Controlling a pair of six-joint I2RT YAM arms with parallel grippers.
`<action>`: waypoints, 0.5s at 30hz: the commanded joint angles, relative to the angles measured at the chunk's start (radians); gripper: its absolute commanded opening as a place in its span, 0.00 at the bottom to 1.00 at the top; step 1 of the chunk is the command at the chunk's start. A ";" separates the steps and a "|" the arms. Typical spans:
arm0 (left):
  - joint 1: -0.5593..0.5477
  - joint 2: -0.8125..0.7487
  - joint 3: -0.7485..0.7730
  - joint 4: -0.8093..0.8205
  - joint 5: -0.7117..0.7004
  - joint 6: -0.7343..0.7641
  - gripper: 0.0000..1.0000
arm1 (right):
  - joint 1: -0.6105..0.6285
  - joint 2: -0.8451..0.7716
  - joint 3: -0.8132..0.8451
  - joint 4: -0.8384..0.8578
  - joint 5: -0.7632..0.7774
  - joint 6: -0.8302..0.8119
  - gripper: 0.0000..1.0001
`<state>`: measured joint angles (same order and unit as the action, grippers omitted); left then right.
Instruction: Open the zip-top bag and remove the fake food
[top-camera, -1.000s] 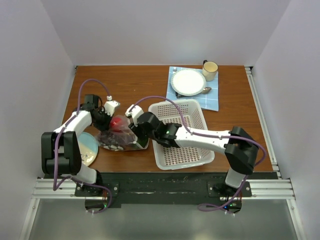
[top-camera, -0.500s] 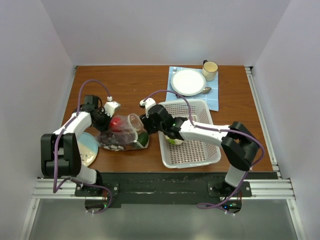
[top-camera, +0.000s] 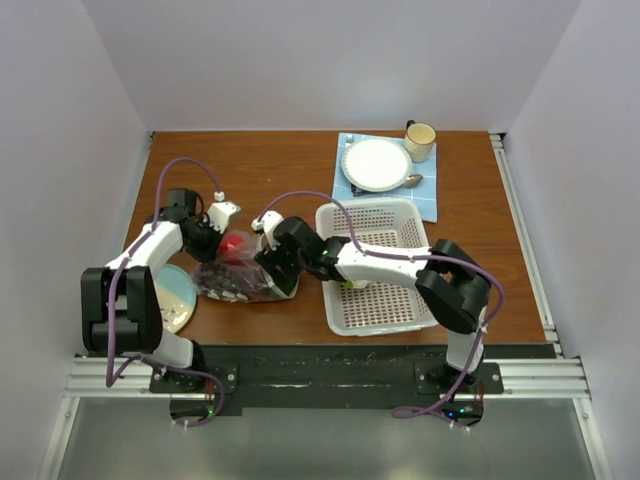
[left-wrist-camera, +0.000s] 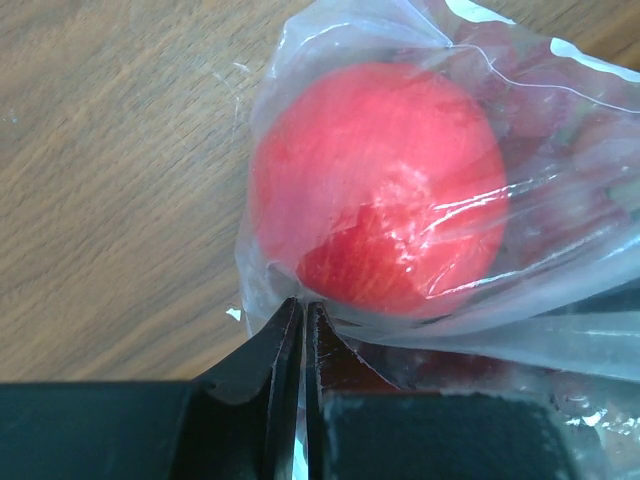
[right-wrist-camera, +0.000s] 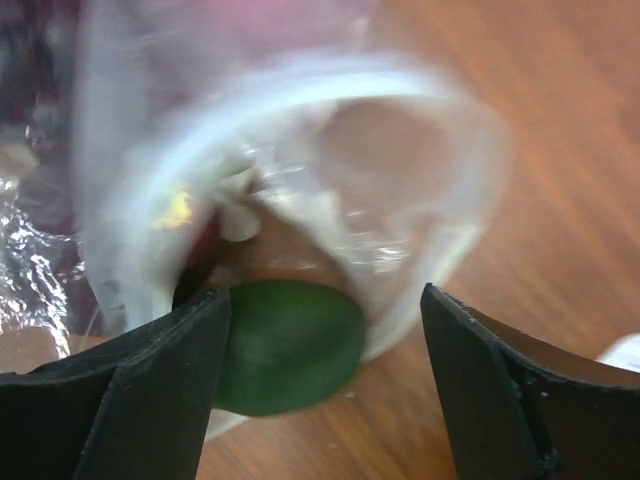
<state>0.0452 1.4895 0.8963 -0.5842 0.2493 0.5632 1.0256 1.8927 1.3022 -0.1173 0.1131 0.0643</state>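
Note:
The zip-top bag (top-camera: 238, 278) lies left of centre on the table, its mouth held open toward the right. My left gripper (top-camera: 206, 238) is shut on the bag's far-left corner film (left-wrist-camera: 290, 300); the red ball-like fruit (left-wrist-camera: 378, 185) sits inside the bag just beyond the jaws (top-camera: 233, 243). My right gripper (top-camera: 272, 262) is open at the bag's mouth (right-wrist-camera: 300, 190). A dark green piece (right-wrist-camera: 288, 345) lies between its jaws, against the left finger (right-wrist-camera: 150, 385), not clamped. Dark and cream pieces show dimly deeper in the bag.
A white perforated basket (top-camera: 390, 305) stands right of the bag, under my right arm, with a small pale piece (top-camera: 347, 284) inside. A pale blue plate (top-camera: 178, 295) lies at the near left. At the back right are a blue cloth (top-camera: 420, 203), white plate (top-camera: 377, 163), spoon and cup (top-camera: 421, 139).
My right gripper went from the bag to over the basket's left side, then came back to the bag's mouth. The basket shifted a little to the right. The left gripper stayed put.

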 joint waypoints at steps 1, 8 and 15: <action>-0.002 -0.003 0.035 -0.016 0.019 0.003 0.11 | 0.070 0.045 0.068 -0.077 0.078 0.035 0.82; -0.002 -0.005 0.016 -0.003 0.011 0.012 0.11 | 0.182 0.007 -0.020 -0.095 0.203 0.114 0.85; -0.002 -0.003 0.000 0.012 0.015 0.015 0.11 | 0.212 -0.063 -0.087 -0.145 0.261 0.157 0.86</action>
<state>0.0444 1.4895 0.8997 -0.5922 0.2577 0.5629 1.2278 1.9053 1.2278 -0.2298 0.2966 0.1783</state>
